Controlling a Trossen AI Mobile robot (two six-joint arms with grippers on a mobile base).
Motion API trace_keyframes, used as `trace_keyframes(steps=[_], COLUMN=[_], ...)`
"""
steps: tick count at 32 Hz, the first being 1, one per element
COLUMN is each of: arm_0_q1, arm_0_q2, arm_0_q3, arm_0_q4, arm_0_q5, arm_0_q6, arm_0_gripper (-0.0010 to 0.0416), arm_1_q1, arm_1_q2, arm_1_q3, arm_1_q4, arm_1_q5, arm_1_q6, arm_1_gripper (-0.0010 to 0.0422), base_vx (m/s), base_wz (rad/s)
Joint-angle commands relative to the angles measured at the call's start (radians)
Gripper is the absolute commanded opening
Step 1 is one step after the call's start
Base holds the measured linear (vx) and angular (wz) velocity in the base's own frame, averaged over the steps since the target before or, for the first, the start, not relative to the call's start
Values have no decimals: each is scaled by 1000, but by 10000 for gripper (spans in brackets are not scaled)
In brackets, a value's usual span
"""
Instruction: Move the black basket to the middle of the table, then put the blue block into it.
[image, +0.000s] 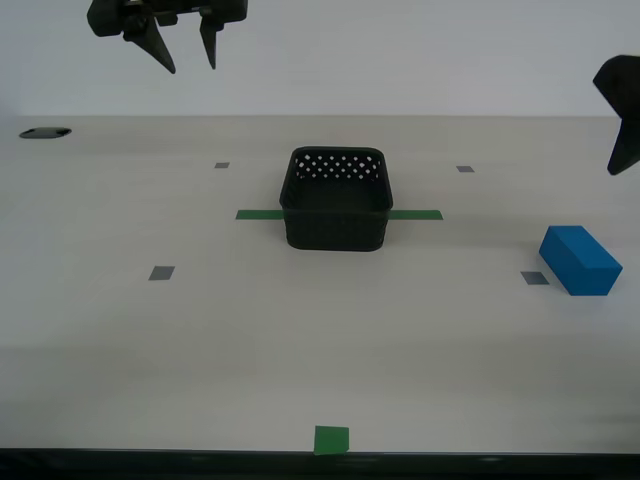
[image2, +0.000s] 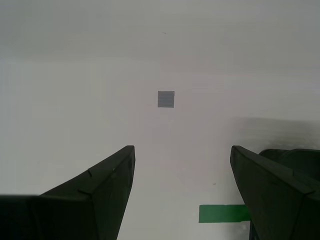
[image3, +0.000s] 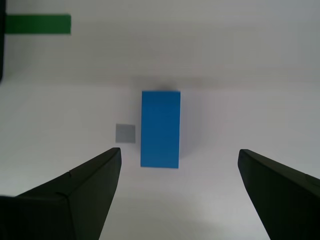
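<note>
The black basket (image: 335, 232) stands upright on the middle of the table (image: 200, 350), over the green tape strip (image: 260, 214); it looks empty. Its corner shows in the second wrist view (image2: 295, 155). The blue block (image: 580, 260) lies on the table at the exterior view's right, apart from the basket. My first gripper (image3: 179, 150) is open and empty, high above the block (image3: 160, 129); part of it shows at the exterior view's right edge (image: 620, 150). My second gripper (image: 192, 70) is open and empty, raised at the exterior view's upper left (image2: 182, 148).
Small grey squares (image: 161, 272) (image: 534, 277) (image: 465, 168) mark the tabletop, one beside the block (image3: 125, 133) and one under my second gripper (image2: 166, 99). A green square (image: 331, 439) sits at the front edge. A dark hole (image: 45, 132) is at the far left.
</note>
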Motion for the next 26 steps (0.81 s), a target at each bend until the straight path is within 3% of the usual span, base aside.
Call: trace_keyframes(steps=[1, 9, 12, 16, 22, 25, 26], arm_0_q1=[1, 20, 40, 69, 74, 75, 76], arm_0_q2=[146, 398, 446, 493, 580, 592, 592], arm_0_q3=[2, 3, 3, 3, 3, 3, 3], arm_0_q4=[31, 135, 179, 232, 291, 296, 294], arm_0_q5=[-4, -10, -56, -54, -4, -4, -4], arm_0_q6=[0, -3, -3, 0, 9, 13, 26], arm_0_gripper=[341, 319, 317, 335, 352, 334, 306], arm_1_q1=[3, 14, 18, 22, 25, 27, 29], arm_1_q2=[-1, -1, -1, -1, -1, -1, -1], arm_1_q3=[1, 1, 1, 1, 1, 1, 1], arm_1_q4=[0, -8, -6, -3, 0, 3, 4], arm_1_q5=[-1, -1, -1, 0, 0, 0, 0], arm_1_q6=[13, 51, 68, 70, 83, 87, 87], arm_1_gripper=[259, 259, 259, 259, 259, 259, 259], base_vx=[0, 0, 0, 0, 0, 0, 0], base_wz=[0, 0, 0, 0, 0, 0, 0])
